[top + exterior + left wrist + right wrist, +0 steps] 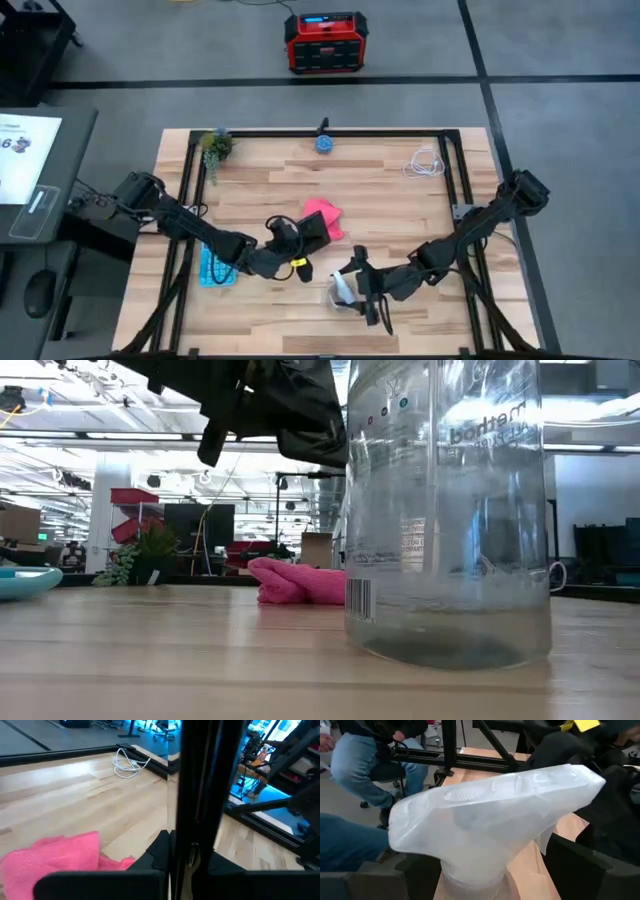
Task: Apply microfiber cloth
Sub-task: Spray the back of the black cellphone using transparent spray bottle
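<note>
**Cloth lies loose on the tabletop, both hands occupied elsewhere**

Cloth first: your microfiber cloth (323,217) sits bunched near the middle of the wooden tabletop (390,200), touched by neither hand. In the high view your left hand (296,240) is just beside the cloth's near edge, holding a flat black phone (312,229) upright, its fingers closed on the phone's lower part. The left wrist view confirms this: the phone (202,785) stands edge-on as a dark vertical bar between the fingers, with the pink cloth (55,857) on the wood beside it and a coiled white cable (127,764) farther off.

Your right hand (350,290) is near the front edge, apart from the cloth, open around a clear spray bottle (341,291). Only the right wrist view shows the bottle's white trigger head (495,810) up close, with a seated person's jeans (365,770) beyond the tabletop.

The low view alone shows the bottle (447,510) standing on the wood, and the cloth (297,581) lying folded behind it. A light blue dish (214,268) lies under your left arm.
</note>
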`<state>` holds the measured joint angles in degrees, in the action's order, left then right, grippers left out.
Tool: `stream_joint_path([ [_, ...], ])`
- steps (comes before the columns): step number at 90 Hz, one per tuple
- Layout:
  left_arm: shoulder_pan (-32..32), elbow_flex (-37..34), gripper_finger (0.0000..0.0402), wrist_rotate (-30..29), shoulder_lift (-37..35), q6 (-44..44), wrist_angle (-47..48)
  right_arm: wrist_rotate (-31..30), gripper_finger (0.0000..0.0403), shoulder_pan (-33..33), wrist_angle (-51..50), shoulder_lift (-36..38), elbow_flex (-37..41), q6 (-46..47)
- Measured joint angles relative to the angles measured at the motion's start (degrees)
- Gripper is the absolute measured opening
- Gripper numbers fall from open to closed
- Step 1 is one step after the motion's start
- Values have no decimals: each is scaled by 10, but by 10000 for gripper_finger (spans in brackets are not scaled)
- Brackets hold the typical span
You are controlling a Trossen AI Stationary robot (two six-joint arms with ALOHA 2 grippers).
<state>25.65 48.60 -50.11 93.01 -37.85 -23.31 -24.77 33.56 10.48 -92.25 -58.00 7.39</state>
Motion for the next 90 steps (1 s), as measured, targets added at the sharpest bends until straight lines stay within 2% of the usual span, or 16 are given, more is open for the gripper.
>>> stream_joint_path([
  [42, 2, 0, 7, 6, 0, 1, 3, -9, 250, 2, -1, -1, 1, 18],
  [72, 9, 0, 7, 8, 0, 1, 3, -13, 140, 1, -18, -1, 0, 70],
  [81, 12, 0, 7, 8, 0, 1, 3, -14, 144, 1, -20, -1, 0, 74],
  [90, 14, 0, 7, 8, 0, 1, 4, -15, 186, 1, -23, -1, 0, 74],
])
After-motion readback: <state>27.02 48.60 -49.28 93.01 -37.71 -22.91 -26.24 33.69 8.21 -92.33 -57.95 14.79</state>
